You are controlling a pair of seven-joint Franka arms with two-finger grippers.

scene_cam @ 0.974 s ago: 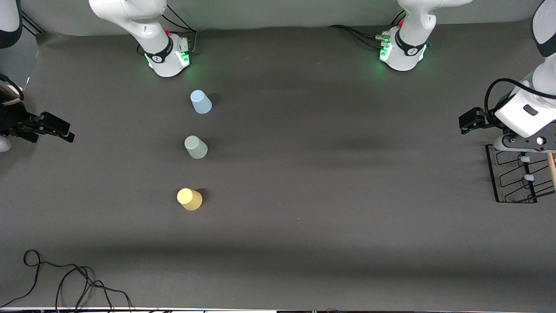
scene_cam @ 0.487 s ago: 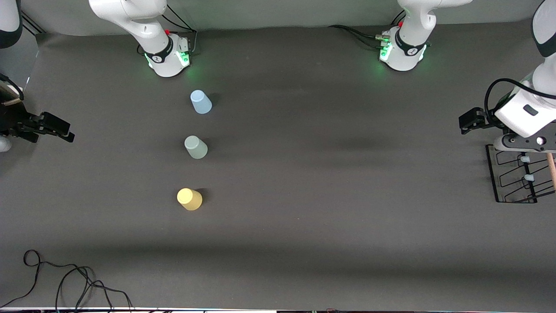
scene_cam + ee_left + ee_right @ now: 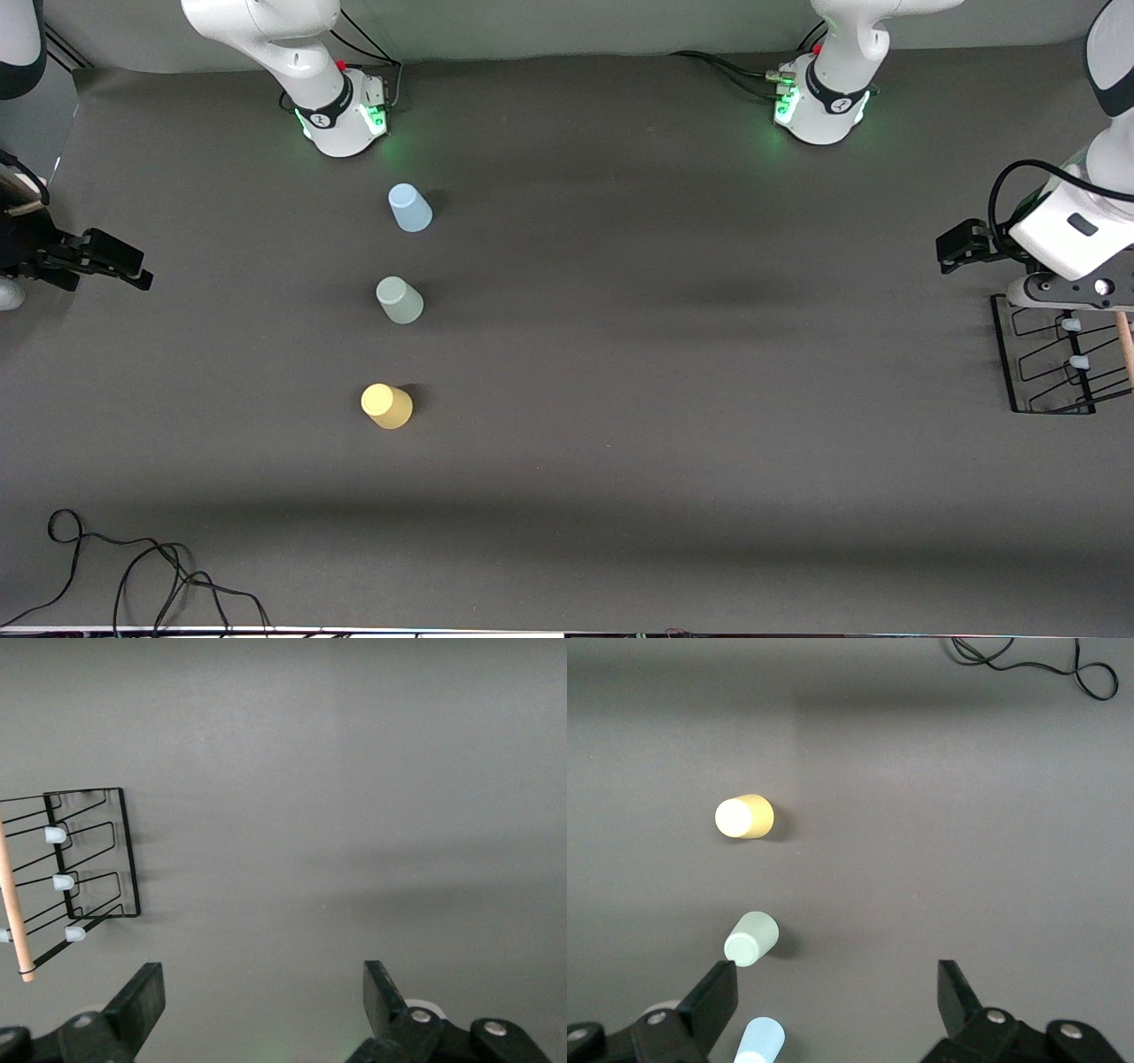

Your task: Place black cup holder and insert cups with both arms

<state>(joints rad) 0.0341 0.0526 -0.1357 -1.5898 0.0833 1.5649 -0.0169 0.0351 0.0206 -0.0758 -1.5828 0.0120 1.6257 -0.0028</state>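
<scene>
Left gripper (image 3: 259, 1010) over black thin-wire cup holder (image 3: 1045, 363), jaws apart: should clamp wooden rod handle (image 3: 13, 904) centrally. Right gripper (image 3: 833, 1010) waits, agape.

Both arms are glossy white with black joint bands and round bases lit green. The left pincer (image 3: 263, 1014) and right pincer (image 3: 837, 1010) are black, with screw heads showing; a black cable loops above the left pincer.
</scene>
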